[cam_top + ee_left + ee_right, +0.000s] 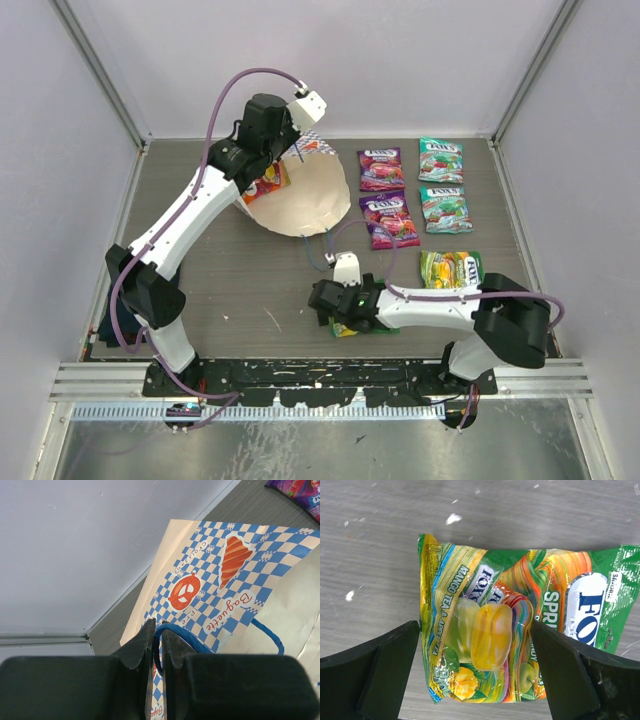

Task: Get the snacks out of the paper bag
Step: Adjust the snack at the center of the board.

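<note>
The paper bag (300, 195) stands open at the back of the table, cream inside in the top view and checkered in the left wrist view (220, 575). My left gripper (156, 630) is shut on its blue cord handle (175, 632) and rim, at the bag's upper edge (288, 152). An orange-red snack (266, 185) shows inside the bag under the left arm. My right gripper (475, 630) is open, its fingers on either side of a yellow-green snack (485, 635) lying flat on the table near the front (350, 328).
Two purple packets (380, 168) (390, 220), two teal ones (441, 160) (445, 208) and a yellow-green one (450, 268) lie in rows at the right. Something dark (103, 330) lies by the left wall. Walls close in the table on three sides.
</note>
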{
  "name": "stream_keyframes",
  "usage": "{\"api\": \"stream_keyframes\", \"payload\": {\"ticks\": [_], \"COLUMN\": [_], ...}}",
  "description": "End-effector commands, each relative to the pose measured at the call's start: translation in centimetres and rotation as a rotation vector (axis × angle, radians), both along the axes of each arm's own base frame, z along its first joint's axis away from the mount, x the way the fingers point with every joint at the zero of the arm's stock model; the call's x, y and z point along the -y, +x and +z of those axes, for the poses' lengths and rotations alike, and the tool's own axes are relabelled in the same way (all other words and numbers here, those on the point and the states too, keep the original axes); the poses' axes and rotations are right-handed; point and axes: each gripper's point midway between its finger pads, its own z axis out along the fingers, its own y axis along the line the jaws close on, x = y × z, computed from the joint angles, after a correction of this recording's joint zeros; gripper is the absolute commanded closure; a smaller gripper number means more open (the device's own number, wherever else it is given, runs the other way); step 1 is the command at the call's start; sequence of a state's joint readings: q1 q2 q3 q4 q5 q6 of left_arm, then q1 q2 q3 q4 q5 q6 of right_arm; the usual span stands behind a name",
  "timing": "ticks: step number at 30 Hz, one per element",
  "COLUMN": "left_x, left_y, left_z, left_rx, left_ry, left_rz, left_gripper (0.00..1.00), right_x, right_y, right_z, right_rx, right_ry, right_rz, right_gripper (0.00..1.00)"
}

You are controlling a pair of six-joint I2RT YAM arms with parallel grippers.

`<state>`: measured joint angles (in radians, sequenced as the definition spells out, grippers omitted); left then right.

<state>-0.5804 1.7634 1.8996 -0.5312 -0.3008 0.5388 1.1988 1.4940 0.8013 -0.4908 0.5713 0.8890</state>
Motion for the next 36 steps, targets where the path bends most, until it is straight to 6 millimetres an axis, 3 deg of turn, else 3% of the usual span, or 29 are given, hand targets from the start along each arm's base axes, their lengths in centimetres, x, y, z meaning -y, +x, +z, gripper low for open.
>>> {"api": "stream_keyframes", "payload": {"ticks": [1, 6, 12, 21, 31, 36], "left_x": [-0.9, -0.9, -1.0, -1.0, -1.0, -1.0], "left_y": [-0.8, -0.8, -0.6, -0.5, -0.5, -0.5], "left_z": [3.9, 3.9, 3.8, 3.7, 3.6, 3.6], "left_rx": [0.086, 0.088, 0.086, 0.085, 0.082, 0.082], "left_ry": [-0.057, -0.054, -0.047, -0.046, -0.040, -0.040], "left_rz": [0.010, 0.011, 0.015, 0.017, 0.016, 0.016], "left_gripper": [0.89, 0.89, 0.89, 0.89, 0.89, 0.89], "right_x": [1.2, 3.9, 6.4, 10.7, 11.5, 10.2], "right_y": [2.4, 4.4, 6.2, 6.9, 7.3, 6.9], "right_z": [0.2, -1.2, -1.2, -0.5, -0.5, -0.7], "right_rx": [0.009, -0.035, -0.051, -0.044, -0.058, -0.094], "right_ry": [0.026, 0.034, 0.051, 0.052, 0.106, 0.170], "right_rz": [0.064, 0.060, 0.000, -0.088, -0.114, -0.091], "right_gripper": [0.00, 0.01, 0.01, 0.01, 0.00, 0.05]}}
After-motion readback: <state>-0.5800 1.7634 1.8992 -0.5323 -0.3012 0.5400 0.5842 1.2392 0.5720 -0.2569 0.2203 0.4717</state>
